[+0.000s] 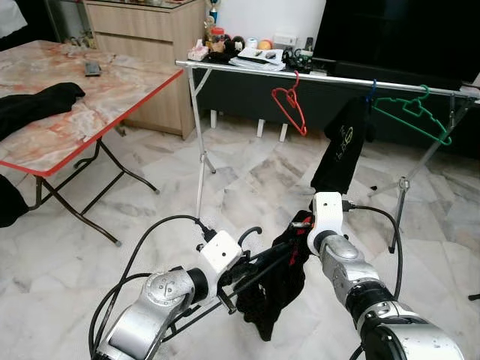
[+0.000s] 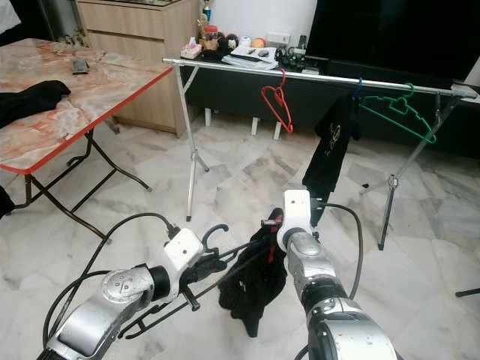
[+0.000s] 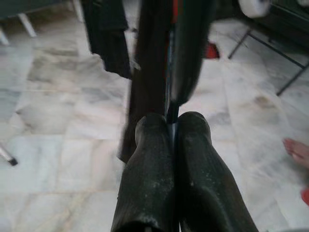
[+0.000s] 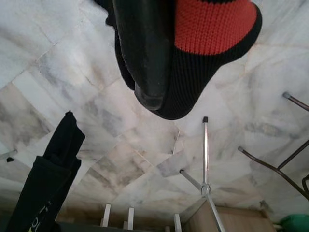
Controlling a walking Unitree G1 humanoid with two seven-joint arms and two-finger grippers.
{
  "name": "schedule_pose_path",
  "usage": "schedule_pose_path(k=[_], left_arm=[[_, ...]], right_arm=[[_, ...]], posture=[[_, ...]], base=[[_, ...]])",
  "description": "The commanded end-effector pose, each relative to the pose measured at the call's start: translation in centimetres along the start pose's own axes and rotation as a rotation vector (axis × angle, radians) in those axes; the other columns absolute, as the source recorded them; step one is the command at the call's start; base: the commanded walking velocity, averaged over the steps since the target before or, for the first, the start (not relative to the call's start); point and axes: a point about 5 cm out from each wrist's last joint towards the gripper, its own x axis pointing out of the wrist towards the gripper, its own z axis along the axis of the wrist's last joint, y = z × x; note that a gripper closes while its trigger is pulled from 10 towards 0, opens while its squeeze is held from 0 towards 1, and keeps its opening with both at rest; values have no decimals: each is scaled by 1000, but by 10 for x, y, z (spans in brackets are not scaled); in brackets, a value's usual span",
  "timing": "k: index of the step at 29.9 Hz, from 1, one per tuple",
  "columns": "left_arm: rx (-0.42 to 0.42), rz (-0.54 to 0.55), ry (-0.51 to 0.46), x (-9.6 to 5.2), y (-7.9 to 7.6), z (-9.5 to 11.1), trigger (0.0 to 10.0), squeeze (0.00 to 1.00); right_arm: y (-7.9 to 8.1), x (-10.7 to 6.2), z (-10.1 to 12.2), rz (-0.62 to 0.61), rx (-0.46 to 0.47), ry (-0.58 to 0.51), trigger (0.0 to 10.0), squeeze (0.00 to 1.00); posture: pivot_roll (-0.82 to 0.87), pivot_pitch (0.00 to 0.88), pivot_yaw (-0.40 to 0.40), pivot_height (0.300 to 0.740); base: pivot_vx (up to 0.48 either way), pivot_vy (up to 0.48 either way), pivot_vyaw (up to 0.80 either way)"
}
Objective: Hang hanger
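A black wire hanger [image 1: 251, 235] carries a black garment with red trim [image 1: 279, 291] low in front of me. My left gripper [image 1: 241, 276] is shut on the hanger's wire; its fingers [image 3: 149, 169] press together around it. At the garment's top sits my right gripper [image 1: 301, 223], one black finger [image 4: 142, 48] pressed against the red-and-black knit cloth [image 4: 212, 29]. Ahead stands the metal clothes rail [image 1: 315, 76]. On it hang a red hanger [image 1: 291, 106], a black garment [image 1: 345, 146] and a green hanger [image 1: 414, 112].
A folding table with a marbled top and red edge [image 1: 112, 90] stands at the left, dark clothes [image 1: 37, 101] lying on it. The rail's slanted legs [image 1: 199, 150] reach the marble floor. A low cluttered shelf runs behind the rail. A person's foot [image 3: 297, 150] is nearby.
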Motion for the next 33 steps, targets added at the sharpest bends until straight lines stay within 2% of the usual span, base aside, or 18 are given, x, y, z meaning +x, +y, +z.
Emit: schedule_pose_path(k=[1, 3, 7, 17, 23, 30, 33], left_arm=[[25, 69, -37, 1, 11, 10, 10000, 0], [28, 120, -30, 2, 17, 10, 10000, 0], [33, 151, 13, 3, 20, 6, 10000, 0], [18, 146, 10, 8, 12, 6, 10000, 0], [31, 146, 23, 9, 12, 4, 10000, 0], [32, 135, 37, 9, 11, 2, 10000, 0], [32, 129, 26, 10, 10, 4, 10000, 0]], right_arm=[[2, 1, 7, 11, -4, -20, 10000, 0], [4, 1, 9, 16, 5, -25, 10000, 0], [3, 0, 11, 2, 18, -40, 10000, 0], [-4, -1, 21, -86, 58, -98, 10000, 0], [-8, -1, 25, -127, 78, -119, 10000, 0], [-5, -1, 21, -122, 71, -106, 10000, 0], [5, 0, 15, -52, 46, -70, 10000, 0]], posture=[[144, 45, -84, 740], [142, 44, -83, 740], [138, 43, -82, 740], [137, 44, -82, 740], [137, 44, -83, 740], [137, 43, -83, 740], [137, 44, -83, 740]], base=[[0, 0, 0], [0, 0, 0], [0, 0, 0], [0, 0, 0], [0, 0, 0], [0, 0, 0], [0, 0, 0]])
